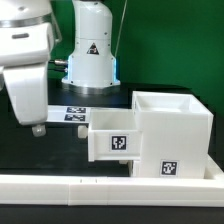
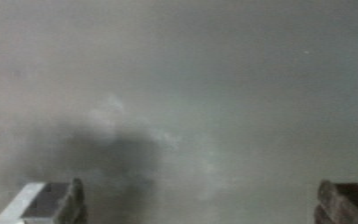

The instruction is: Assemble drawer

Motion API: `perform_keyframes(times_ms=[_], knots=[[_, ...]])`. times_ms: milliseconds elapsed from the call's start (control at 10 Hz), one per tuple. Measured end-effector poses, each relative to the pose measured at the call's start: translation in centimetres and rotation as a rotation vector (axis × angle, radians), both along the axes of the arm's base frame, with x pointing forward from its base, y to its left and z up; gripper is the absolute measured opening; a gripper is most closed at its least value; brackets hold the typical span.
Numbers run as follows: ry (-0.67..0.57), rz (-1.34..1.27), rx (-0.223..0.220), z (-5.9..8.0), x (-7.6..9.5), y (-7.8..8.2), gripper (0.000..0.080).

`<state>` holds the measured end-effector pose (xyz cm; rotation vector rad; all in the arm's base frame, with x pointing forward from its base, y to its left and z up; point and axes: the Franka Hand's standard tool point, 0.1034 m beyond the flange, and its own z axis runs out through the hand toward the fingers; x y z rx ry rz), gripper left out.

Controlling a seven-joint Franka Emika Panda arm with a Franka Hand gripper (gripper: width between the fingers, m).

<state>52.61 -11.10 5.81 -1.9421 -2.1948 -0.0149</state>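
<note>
One tray (image 1: 112, 139) sat pushed partway into the housing (image 1: 170, 135) of the drawer, its tagged face jutting toward the exterior view's left, the whole unit resting just behind the long white rail (image 1: 100, 187). The gripper (image 1: 38, 127) hung well apart from it at the exterior view's left, released and holding nothing (the wrist view showed both fingers (image 2: 51, 200) spread wide over bare table). If it pushed the tray off-centre, I judged the tray could jam or shove the housing askew.

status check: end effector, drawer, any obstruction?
End effector open, empty, hanging over bare table at the exterior view's left. Housing against rail, one tray sticking out of it. Nothing blocking.
</note>
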Motion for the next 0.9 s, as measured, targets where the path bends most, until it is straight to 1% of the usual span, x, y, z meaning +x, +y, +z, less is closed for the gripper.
perform_keyframes(times_ms=[100,200,500,900], knots=[[0.020,-0.030,0.042,-0.3,0.1,-0.1,0.0648],[0.024,-0.035,0.044,-0.3,0.0,-0.5,0.0648],[0.021,-0.034,0.042,-0.4,0.0,-0.3,0.0648],[-0.008,-0.005,0.054,0.1,1.1,2.5,0.0648]])
